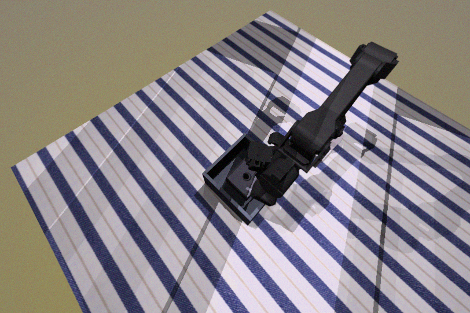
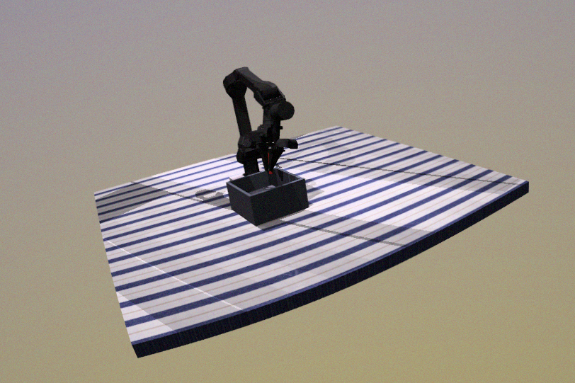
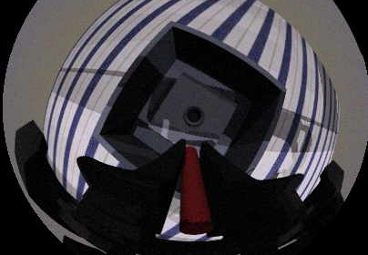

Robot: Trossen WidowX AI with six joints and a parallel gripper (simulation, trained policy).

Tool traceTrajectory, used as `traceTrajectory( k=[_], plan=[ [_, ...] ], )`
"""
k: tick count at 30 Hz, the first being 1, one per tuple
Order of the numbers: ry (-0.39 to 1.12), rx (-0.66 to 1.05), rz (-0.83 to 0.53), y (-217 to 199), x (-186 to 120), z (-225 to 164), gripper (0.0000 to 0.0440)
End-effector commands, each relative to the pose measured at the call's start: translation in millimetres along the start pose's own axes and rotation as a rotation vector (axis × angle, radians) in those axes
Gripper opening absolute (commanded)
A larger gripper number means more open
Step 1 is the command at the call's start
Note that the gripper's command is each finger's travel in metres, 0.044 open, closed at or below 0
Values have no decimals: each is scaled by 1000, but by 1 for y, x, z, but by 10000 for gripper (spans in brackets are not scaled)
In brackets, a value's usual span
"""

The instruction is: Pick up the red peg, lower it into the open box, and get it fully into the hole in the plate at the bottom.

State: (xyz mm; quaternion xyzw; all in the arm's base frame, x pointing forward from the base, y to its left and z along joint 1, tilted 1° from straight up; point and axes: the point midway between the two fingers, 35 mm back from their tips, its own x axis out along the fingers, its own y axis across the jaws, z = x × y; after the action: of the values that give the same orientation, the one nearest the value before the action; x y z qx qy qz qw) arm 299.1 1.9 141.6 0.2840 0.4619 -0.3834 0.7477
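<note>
Near the top view's center, one arm (image 1: 341,101) (image 2: 256,83) reaches over one box (image 1: 227,197) (image 2: 280,203) (image 3: 132,74), whose single plate (image 1: 238,183) (image 3: 178,96) has one hole (image 1: 246,176) (image 3: 194,116). Right of center in the exterior view, on the striped desk (image 1: 129,187) (image 2: 215,277) (image 3: 91,83)... Near the top view's center, one arm (image 1: 341,101) (image 2: 256,83) reaches over one box (image 1: 227,197) (image 2: 280,203) (image 3: 132,74). Around the exterior view's middle, the end effector (image 2: 270,170) (image 3: 192,145) grips one red peg (image 2: 270,162) (image 3: 195,192) above the box. At the wrist view's center, one plate (image 3: 178,96) shows one hole (image 3: 194,116).

We see the red peg (image 3: 196,194) clamped between the dark fingers of the gripper (image 3: 192,145), its far tip just between their points. Beyond it we look down into the open box (image 3: 228,47), set askew on the striped cloth (image 3: 132,35). At its bottom we make out the plate (image 3: 175,98), turned within the walls, with the round hole (image 3: 194,116) dark and unfilled. Shadows fall across the cloth to the left and right.
</note>
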Motion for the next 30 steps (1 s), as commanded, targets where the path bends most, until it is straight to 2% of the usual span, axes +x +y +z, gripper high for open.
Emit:
traceTrajectory(
  k=[1, 17, 19, 24, 30],
  plan=[
    [11, -13, -3, 1, 13, 11, 1],
    [105, -148, 3, 0, 62, 22, 8],
    [124, -166, 3, -1, 68, 20, 39],
    [163, -182, 0, -1, 79, 18, 160],
    [171, -220, 16, 7, 75, 32, 190]
  ],
)
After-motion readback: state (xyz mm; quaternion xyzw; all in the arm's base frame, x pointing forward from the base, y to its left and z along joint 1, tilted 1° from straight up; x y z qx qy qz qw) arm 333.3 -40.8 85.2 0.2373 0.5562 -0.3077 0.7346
